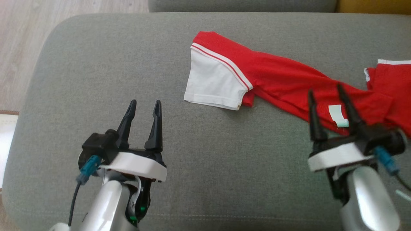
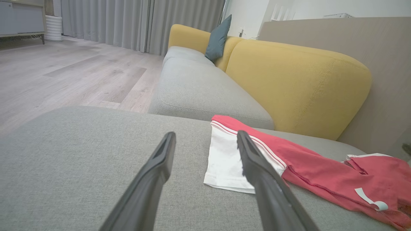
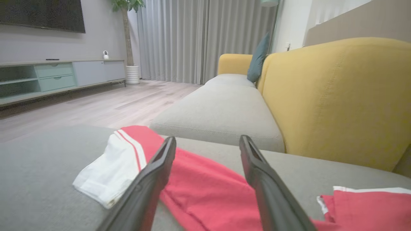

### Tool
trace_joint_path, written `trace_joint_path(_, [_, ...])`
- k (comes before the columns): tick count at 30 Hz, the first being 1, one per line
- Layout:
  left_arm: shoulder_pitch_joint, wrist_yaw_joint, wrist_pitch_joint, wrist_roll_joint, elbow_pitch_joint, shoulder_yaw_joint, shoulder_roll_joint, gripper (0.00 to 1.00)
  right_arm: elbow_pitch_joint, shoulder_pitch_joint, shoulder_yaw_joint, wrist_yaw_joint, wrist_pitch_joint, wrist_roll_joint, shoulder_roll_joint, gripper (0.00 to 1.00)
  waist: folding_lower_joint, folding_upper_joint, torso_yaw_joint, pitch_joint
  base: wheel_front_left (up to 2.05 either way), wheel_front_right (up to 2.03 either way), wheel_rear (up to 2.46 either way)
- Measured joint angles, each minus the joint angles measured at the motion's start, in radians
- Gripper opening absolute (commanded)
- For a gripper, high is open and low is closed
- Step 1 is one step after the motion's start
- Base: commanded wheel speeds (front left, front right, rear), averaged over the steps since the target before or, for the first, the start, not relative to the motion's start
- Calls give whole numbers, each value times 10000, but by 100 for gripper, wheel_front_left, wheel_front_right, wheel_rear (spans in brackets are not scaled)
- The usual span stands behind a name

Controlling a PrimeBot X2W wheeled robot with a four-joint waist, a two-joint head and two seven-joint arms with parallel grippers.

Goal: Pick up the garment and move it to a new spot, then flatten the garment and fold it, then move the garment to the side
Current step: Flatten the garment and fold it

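Observation:
The garment (image 1: 279,77), a red shirt, lies bunched and twisted across the far right of the grey cushion (image 1: 128,64). Its white sleeve (image 1: 215,83) with red-and-white trim is spread flat at its left end, and a white care label (image 1: 337,115) shows near the front edge. No number or lettering is visible. My right gripper (image 1: 325,89) is open, hovering over the garment (image 3: 208,192) near the label. My left gripper (image 1: 144,106) is open over bare cushion, left of the sleeve (image 2: 224,160), holding nothing. The garment (image 2: 321,170) runs off right.
The grey cushion's left edge (image 1: 38,73) rounds off to wooden floor (image 1: 19,38). A second grey seat (image 2: 199,86) and a yellow sofa back (image 2: 301,86) with a teal pillow (image 2: 218,38) lie beyond the garment. A low cabinet (image 3: 57,77) stands across the room.

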State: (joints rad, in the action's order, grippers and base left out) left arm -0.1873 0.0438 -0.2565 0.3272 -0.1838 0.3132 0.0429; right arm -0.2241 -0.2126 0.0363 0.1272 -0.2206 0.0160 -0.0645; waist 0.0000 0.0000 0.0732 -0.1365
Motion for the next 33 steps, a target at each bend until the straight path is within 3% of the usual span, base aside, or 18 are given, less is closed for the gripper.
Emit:
trace_joint_path(14, [31, 2, -2, 13, 153, 293, 0, 100, 8, 143, 1785, 0, -84, 460, -59, 100, 0, 0, 490, -119, 0, 0, 0])
trace_joint_path(23, [-9, 15, 0, 173, 180, 364, 2, 100, -1394, -1216, 3160, 0, 198, 1047, -713, 100, 0, 0, 1100, -517, 0, 0, 0])
trace_joint_path(33, [-250, 105, -2, 384, 182, 617, 0, 100, -3348, -2509, 3883, 0, 268, 1565, -1269, 100, 1, 0, 1944, -1016, 0, 0, 0])
